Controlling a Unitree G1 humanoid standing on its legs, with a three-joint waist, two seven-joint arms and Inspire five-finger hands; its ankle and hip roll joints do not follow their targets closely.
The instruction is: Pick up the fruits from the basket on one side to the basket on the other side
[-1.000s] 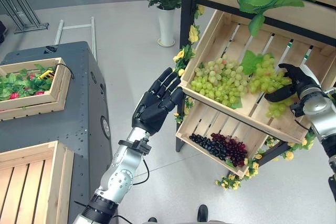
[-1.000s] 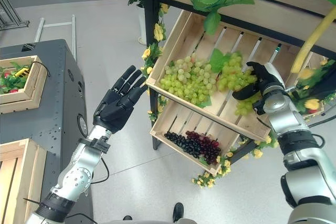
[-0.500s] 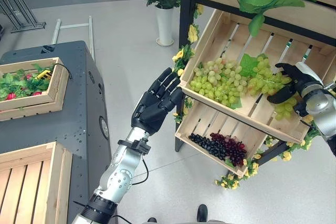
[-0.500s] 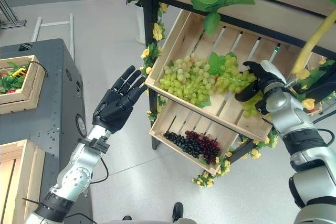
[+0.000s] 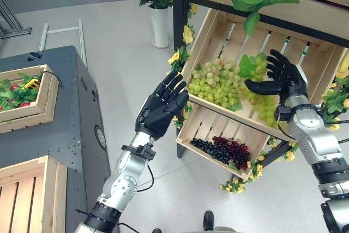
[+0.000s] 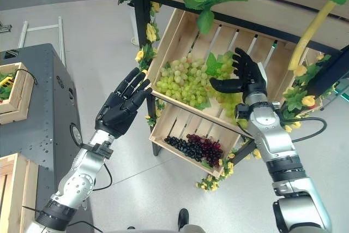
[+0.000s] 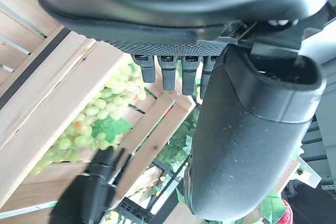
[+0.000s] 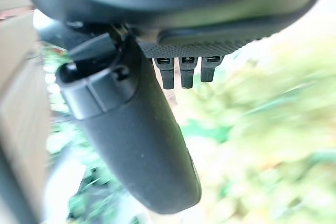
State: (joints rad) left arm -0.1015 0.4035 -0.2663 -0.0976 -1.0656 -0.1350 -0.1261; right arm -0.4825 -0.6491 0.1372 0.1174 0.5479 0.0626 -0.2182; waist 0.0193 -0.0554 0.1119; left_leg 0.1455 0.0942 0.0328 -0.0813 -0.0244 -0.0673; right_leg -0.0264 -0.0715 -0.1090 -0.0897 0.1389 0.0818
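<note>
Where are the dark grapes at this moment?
In the left eye view, the dark grapes lie in the lower wooden crate of the stand, right of centre, directly under the upper crate that holds the green grapes.

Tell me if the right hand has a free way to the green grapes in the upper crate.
Probably yes. The right hand hovers open directly over the green grapes in the upper crate, fingers spread, nothing between them. The left hand stays outside the crate's edge.

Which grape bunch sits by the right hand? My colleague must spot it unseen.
On the slanted upper crate of the wooden stand lie two green bunches. It is the smaller bunch, right under the open right hand, beside a green leaf; the larger bunch lies nearer the left hand.
</note>
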